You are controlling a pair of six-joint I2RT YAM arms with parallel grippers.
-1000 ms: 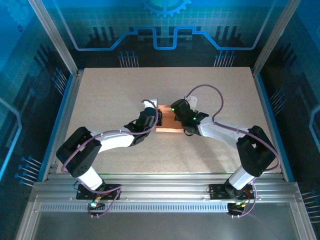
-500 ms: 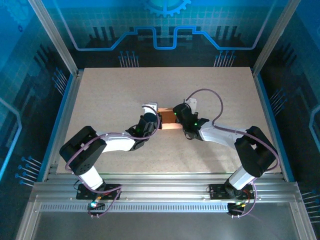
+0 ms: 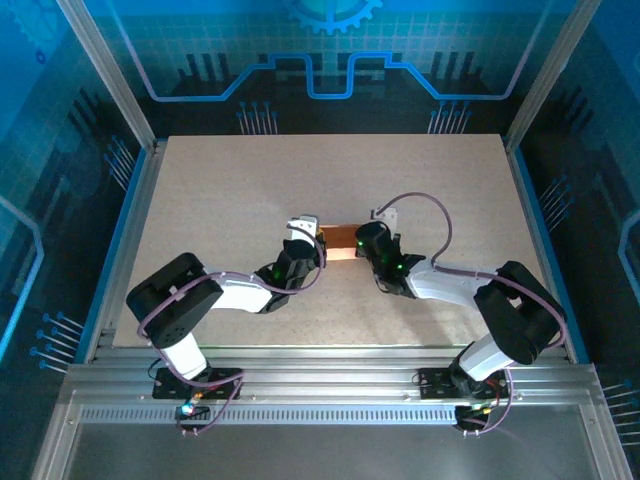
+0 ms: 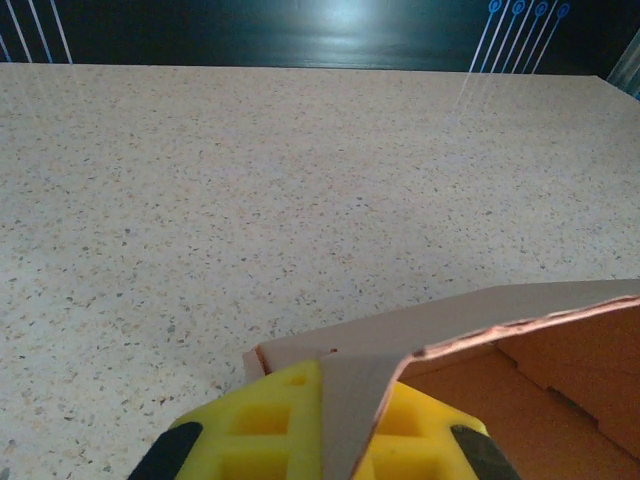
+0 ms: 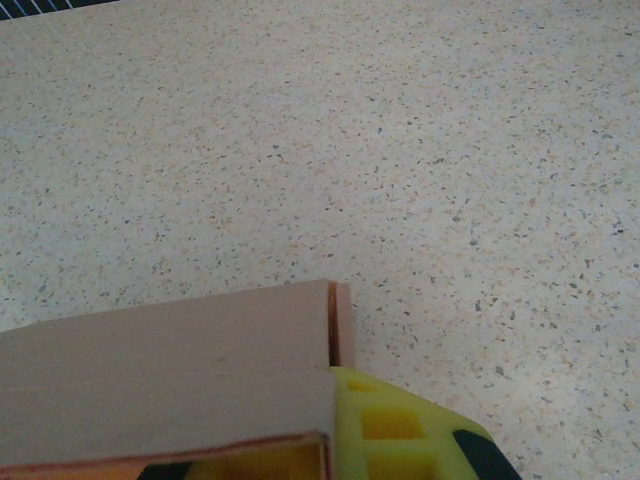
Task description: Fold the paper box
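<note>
The salmon-orange paper box [image 3: 342, 240] is held between both arms at mid-table, its long side running left to right. My left gripper [image 3: 318, 243] is shut on its left end. In the left wrist view a flap of the paper box [image 4: 480, 315] is pinched between the yellow fingers [image 4: 270, 415] of the left gripper [image 4: 345, 400], with the open inside showing to the right. My right gripper [image 3: 362, 243] is shut on the right end. In the right wrist view a wall of the paper box [image 5: 170, 370] covers one finger of the right gripper [image 5: 325, 455].
The speckled beige table [image 3: 200, 190] stretches out on all sides of the box. Blue side rails [image 3: 118, 235] and a lit back panel [image 3: 330, 60] bound it. The aluminium mounting rail [image 3: 330, 385] with both arm bases runs along the near edge.
Both arms have moved only a little with the box still gripped. From above the box now looks narrower.
</note>
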